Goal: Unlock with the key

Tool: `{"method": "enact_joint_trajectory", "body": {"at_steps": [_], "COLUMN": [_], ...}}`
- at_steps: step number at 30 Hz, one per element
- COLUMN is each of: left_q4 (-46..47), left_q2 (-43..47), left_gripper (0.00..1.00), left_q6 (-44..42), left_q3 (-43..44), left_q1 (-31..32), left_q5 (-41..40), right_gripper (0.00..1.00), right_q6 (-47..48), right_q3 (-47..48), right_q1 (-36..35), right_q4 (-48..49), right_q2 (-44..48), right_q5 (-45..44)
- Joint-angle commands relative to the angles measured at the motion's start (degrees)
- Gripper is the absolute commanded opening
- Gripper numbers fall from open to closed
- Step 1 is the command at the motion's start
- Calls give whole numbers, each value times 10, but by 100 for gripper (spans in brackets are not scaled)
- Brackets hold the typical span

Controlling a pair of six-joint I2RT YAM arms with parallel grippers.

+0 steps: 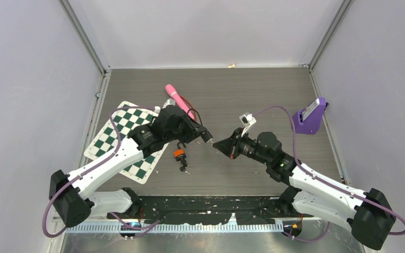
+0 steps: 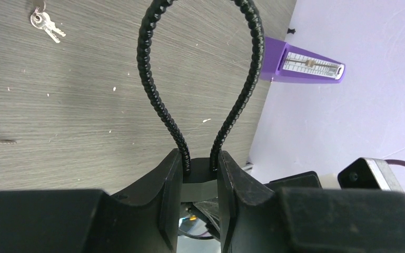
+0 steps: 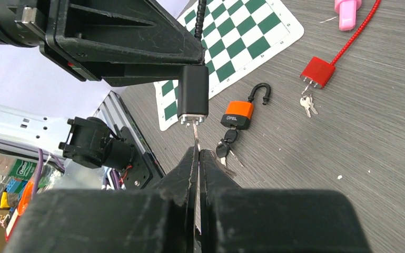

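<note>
The left tool (image 2: 200, 161) is clamped on the body of the black cable lock (image 3: 195, 90), with the cable loop (image 2: 152, 89) running out ahead of its fingers. It holds the lock clear of the worktop (image 1: 253, 89), silver keyway end facing the right tool (image 3: 199, 153). The right tool is pressed together on the key (image 3: 196, 136). The blade runs at an angle from its fingertips, in line with the lock body's long axis, and meets the keyway; its depth cannot be told. The next move likely calls for rolling the right tool about that shared axis.
</note>
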State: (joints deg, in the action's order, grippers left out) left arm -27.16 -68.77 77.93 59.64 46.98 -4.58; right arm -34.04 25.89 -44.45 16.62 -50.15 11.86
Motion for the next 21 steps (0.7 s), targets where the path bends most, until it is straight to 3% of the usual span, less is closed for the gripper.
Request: {"method": "enact_joint_trajectory", "body": {"at_steps": [1,10,21], "left_q4": [9,7,-7], "left_q2": [26,50,37], "left_gripper": [11,0,0], "left_q6": [27,39,24], "left_q3": [-30,-31,-13], "left_q1": [-18,-92,-118], "left_q5": [149,148,137], "right_gripper": [5,5,5], "right_q6": [13,-42,-70], "right_q3": [69,103,183], "right_q1": [12,12,12], "right_q4": [70,-26,-162], "right_q2": [-25,-61,-81], "right_q5": [-55,19,78]}}
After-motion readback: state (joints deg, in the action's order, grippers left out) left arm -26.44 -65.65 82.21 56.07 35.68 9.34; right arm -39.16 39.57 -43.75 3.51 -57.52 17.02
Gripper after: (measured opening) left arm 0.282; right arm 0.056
